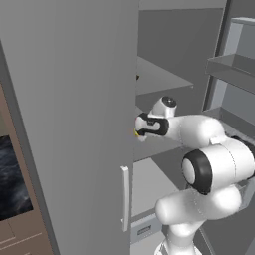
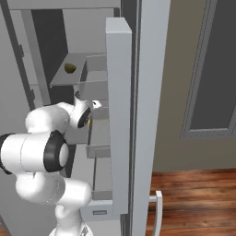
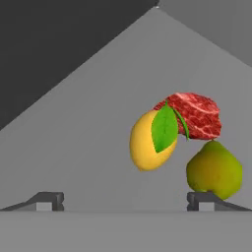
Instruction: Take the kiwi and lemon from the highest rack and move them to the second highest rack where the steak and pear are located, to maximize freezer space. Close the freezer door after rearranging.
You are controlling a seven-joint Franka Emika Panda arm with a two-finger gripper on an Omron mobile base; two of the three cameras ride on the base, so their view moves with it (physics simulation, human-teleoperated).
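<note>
In the hand view the lemon [image 3: 146,142], yellow with a green leaf, sits on the second highest rack [image 3: 74,162]. It lies against the red steak [image 3: 197,114], with the greenish pear [image 3: 214,170] to its right. My gripper [image 3: 125,202] is open, its fingertips [image 3: 49,201] wide apart, short of the lemon and touching nothing. The left base view shows my hand [image 1: 149,125] reaching into the cabinet past the edge of the open freezer door [image 1: 74,124]. The kiwi [image 2: 70,68] rests on the highest rack [image 2: 62,79], above my hand [image 2: 84,116].
The open door's edge and its pale handle [image 1: 124,198] stand close to the left of my wrist. Door bins [image 1: 231,67] hang at the right of the cabinet. A lower shelf [image 1: 149,184] and a drawer front [image 1: 144,230] lie beneath my arm.
</note>
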